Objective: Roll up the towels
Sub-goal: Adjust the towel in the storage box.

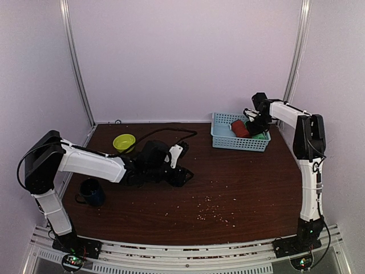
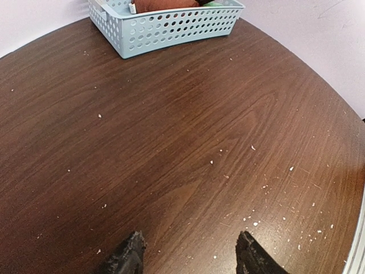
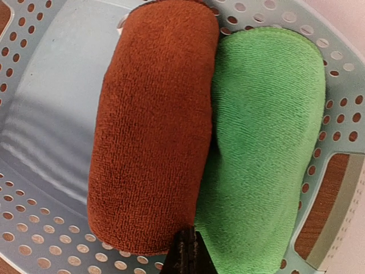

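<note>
Two rolled towels lie side by side in the light-blue basket (image 3: 51, 131): the rust towel (image 3: 151, 125) on the left and the green towel (image 3: 262, 148) on the right, touching along their length. My right gripper (image 3: 188, 248) is shut with nothing between its fingers, its tip over the seam between the two rolls. From above, the basket (image 1: 225, 140) stands at the back right with the right gripper (image 1: 255, 123) over it. My left gripper (image 2: 191, 251) is open and empty, low over bare table, far from the basket (image 2: 171, 28).
A yellow-green bowl (image 1: 124, 142) and a dark blue mug (image 1: 91, 192) stand on the left side. My left arm's black cable (image 1: 171, 134) loops above the table. Pale crumbs (image 1: 208, 208) are scattered over the brown wood.
</note>
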You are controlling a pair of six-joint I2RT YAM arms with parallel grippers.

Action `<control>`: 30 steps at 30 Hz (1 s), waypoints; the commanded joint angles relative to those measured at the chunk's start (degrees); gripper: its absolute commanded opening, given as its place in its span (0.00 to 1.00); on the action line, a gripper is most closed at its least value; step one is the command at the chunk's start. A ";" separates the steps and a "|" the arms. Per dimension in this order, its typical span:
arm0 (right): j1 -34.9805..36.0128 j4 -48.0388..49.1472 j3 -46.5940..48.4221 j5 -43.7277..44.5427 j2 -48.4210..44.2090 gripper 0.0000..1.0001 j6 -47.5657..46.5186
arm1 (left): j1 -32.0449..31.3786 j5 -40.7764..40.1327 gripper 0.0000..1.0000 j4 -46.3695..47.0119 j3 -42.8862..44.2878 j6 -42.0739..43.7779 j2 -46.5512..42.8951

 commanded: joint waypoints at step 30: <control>6.33 6.92 13.95 -0.75 3.88 0.16 7.82 | -0.58 -0.88 0.57 -3.78 2.42 -0.85 0.11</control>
